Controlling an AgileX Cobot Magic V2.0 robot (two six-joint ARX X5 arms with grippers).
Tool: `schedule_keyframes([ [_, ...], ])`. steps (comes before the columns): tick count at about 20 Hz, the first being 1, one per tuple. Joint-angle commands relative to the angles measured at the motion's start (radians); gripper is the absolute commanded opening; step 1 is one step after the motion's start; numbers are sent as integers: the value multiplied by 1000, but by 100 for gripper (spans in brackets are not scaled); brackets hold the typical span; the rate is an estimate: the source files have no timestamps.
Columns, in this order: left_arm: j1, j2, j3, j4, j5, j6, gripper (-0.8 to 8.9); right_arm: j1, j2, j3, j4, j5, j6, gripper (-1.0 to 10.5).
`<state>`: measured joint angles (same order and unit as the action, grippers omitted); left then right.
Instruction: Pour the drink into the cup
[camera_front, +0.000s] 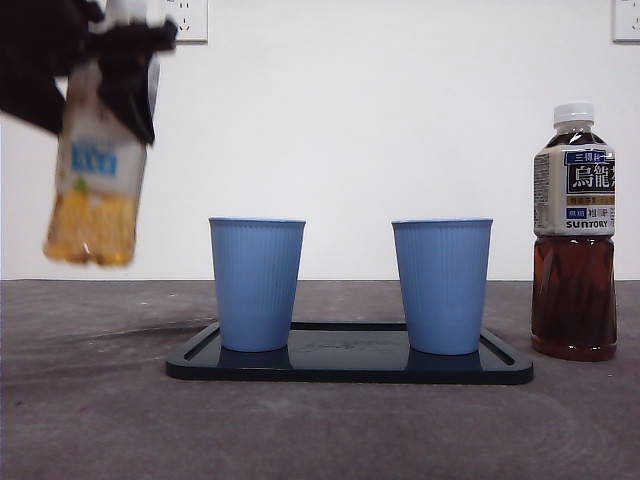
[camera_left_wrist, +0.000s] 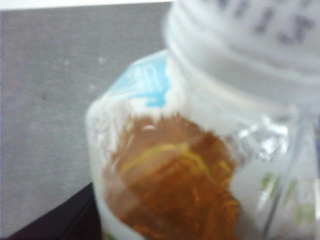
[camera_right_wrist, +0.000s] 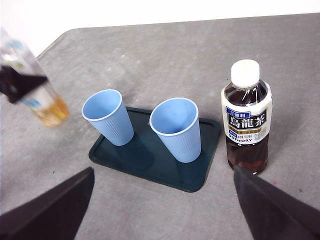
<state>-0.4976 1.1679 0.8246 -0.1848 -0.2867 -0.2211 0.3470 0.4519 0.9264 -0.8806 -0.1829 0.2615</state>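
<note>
The left gripper (camera_front: 125, 45) holds a juice bottle (camera_front: 95, 170) high in the air above the left side of the counter (camera_front: 320, 430). Its fingers are closed around the upper body of the bottle, below the neck. The bottle is a little tilted and its bottom is well above the counter surface. It has yellow drink in the lower part and a white and blue label. The cap is still on.

A dark tray (camera_front: 350, 360) lies in the middle of the counter. Two blue cups stand upright on it, the left cup (camera_front: 257, 283) and the right cup (camera_front: 442, 285), a little apart from each other. From the right wrist view both cups look empty. The held bottle is to the left of the left cup, higher than its rim, and not above it.

A tea bottle (camera_front: 574, 240) with a white cap stands upright near the right edge of the counter, just beside the tray.

The right gripper (camera_right_wrist: 160, 210) hangs above the front of the counter. Its fingers are wide apart and hold nothing.
</note>
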Motion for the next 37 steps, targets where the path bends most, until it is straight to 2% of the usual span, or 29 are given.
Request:
schedule_keyframes([
  [1,9,41,-48,167,5,-20,216,5,2,8,12,-1,-12,446],
  [8,21,138,-91,336,54,-35,215,5,3,8,12,0,-11,446],
  [18,20,232,-91,347,56,-61,218,5,3,8,12,0,-8,446],
  [19,20,232,-91,346,56,-61,230,5,3,8,12,0,-8,446],
  [24,20,218,-91,340,56,-61,480,5,3,8,12,0,-7,446],
  [28,20,165,-91,320,56,-60,530,5,3,8,12,0,-6,446],
  [34,12,-64,-91,134,63,-60,529,5,3,8,13,0,-3,446],
  [36,-3,-183,-89,47,135,-57,528,5,3,8,13,0,-3,446],
  [37,-10,-245,-87,-9,210,-58,528,5,3,8,13,-1,-3,446],
])
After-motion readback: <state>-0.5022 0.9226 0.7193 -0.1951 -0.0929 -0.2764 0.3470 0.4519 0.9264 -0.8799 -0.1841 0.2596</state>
